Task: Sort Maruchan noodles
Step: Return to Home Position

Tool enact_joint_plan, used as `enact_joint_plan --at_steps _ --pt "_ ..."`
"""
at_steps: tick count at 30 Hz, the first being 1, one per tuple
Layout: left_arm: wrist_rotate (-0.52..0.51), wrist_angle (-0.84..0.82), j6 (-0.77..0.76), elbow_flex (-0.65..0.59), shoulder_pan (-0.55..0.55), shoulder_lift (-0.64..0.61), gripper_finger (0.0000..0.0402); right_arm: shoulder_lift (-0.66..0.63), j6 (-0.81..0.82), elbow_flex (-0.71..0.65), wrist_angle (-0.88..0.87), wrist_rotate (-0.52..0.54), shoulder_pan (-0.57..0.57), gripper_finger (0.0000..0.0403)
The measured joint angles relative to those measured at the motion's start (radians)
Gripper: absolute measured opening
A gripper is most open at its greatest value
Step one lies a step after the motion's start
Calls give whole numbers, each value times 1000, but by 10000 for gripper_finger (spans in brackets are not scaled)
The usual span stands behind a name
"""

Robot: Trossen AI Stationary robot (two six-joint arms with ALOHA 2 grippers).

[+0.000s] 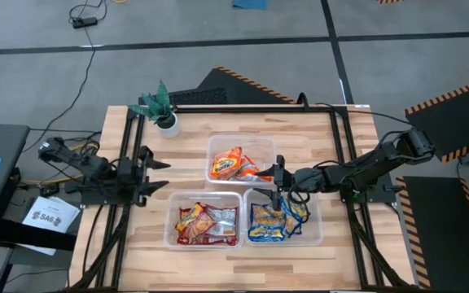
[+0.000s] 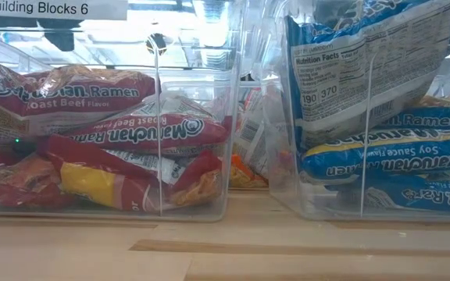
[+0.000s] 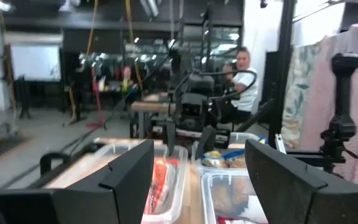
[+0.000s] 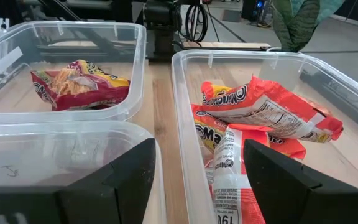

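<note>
We are looking down on a wooden table [image 1: 243,122] where the Maruchan noodles are lying sorted by print: orange packets [image 1: 236,165] in the rear tub [image 1: 215,142], near the potted plant [image 1: 161,106]; red packets [image 1: 206,224] in the left tub [image 1: 172,199]; blue packets [image 1: 277,221] in the right tub [image 1: 316,236]. All three tubs are clear plastic.

We are judging that grouping by colour explains this layout. The packets are looking flat, crinkly and glossy, heaped loosely.

The right gripper [image 1: 278,185] is hovering where the tubs meet, jaws spread wide and carrying nothing. The left gripper [image 1: 159,175] is waiting at the table's left side, jaws likewise apart and empty. Every packet we are seeing is sitting inside a tub, so the sorting is looking finished to us.
</note>
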Motion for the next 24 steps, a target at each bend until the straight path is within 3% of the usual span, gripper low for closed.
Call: enact_joint_plan --at_steps 7,12,24 --pt "8 12 28 -124 0 -162 238 0 0 0 0 0 0 265" --pt "-67 33 12 -144 4 -156 238 0 2 0 1 -1 0 265" --pt "-50 72 67 -144 6 -158 238 0 2 0 1 -1 0 265"
